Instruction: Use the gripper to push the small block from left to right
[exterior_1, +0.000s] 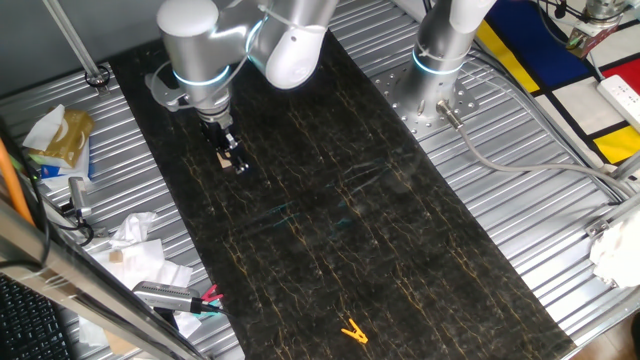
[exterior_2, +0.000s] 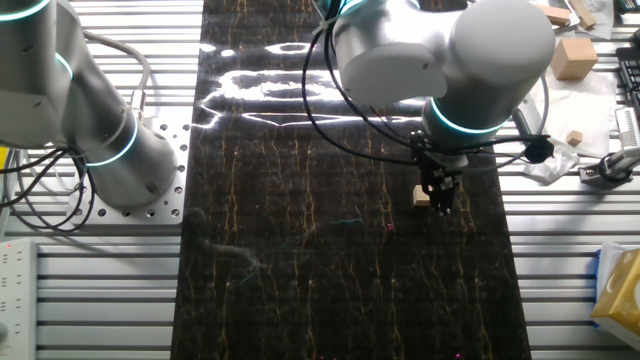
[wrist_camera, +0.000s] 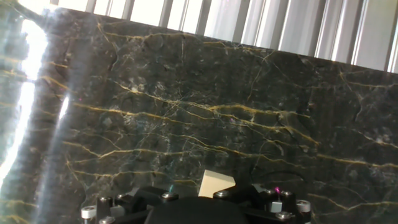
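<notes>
The small block (exterior_1: 241, 166) is a pale tan cube on the black marbled mat (exterior_1: 340, 200), near its far left part. My gripper (exterior_1: 228, 157) hangs from the silver arm with the teal ring and stands right against the block, fingers wide open and low over the mat. In the other fixed view the block (exterior_2: 421, 197) sits just left of the gripper (exterior_2: 441, 200), touching or nearly so. In the hand view the block (wrist_camera: 216, 183) shows at the bottom edge, partly hidden by the gripper body; the fingertips are hidden there.
A yellow-orange clip (exterior_1: 353, 332) lies near the mat's front edge. A second arm's base (exterior_1: 438, 62) stands at the back right. Crumpled paper and tools (exterior_1: 150, 265) lie left of the mat. Wooden blocks (exterior_2: 573, 57) sit beside the mat.
</notes>
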